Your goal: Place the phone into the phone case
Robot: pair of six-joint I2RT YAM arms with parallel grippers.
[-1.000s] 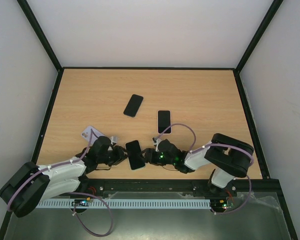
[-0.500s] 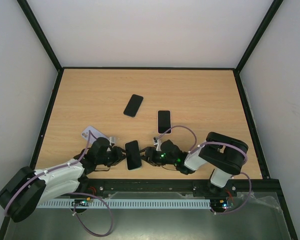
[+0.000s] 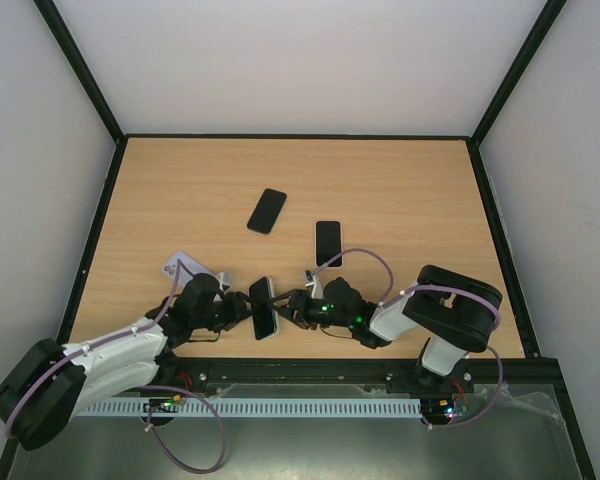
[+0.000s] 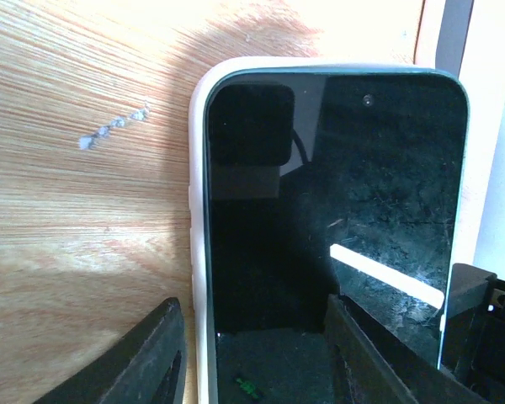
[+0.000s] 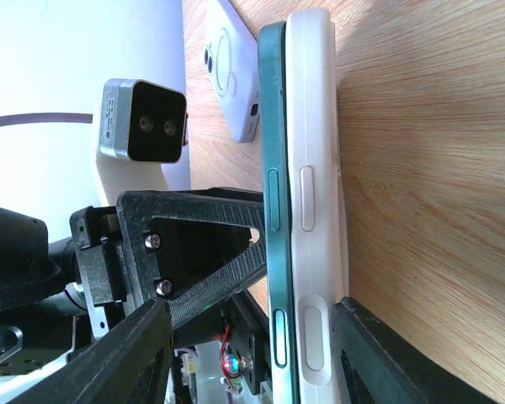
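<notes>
A teal-edged phone (image 3: 264, 320) with a dark screen (image 4: 337, 194) lies against a white phone case (image 5: 316, 126). The pair stands tipped up on its long edge near the table's front. In the right wrist view the phone's teal edge (image 5: 273, 168) runs proud beside the case's edge. My left gripper (image 3: 242, 306) (image 4: 252, 316) is open. One of its fingers (image 4: 366, 353) is on the screen and the other is just off the case's rim. My right gripper (image 3: 286, 303) (image 5: 252, 307) is open round both. One finger (image 5: 387, 353) rests on the case's back, and the other stands well apart.
A bare black phone (image 3: 267, 210) and a phone in a white case (image 3: 327, 243) lie mid-table. A pale case with camera holes (image 3: 180, 267) (image 5: 231, 80) lies behind my left arm. The wooden table (image 3: 410, 190) is bounded by black rails.
The phone and case have tipped up from lying nearly flat to standing on edge. My left jaws have spread wider. Both arms have edged slightly.
</notes>
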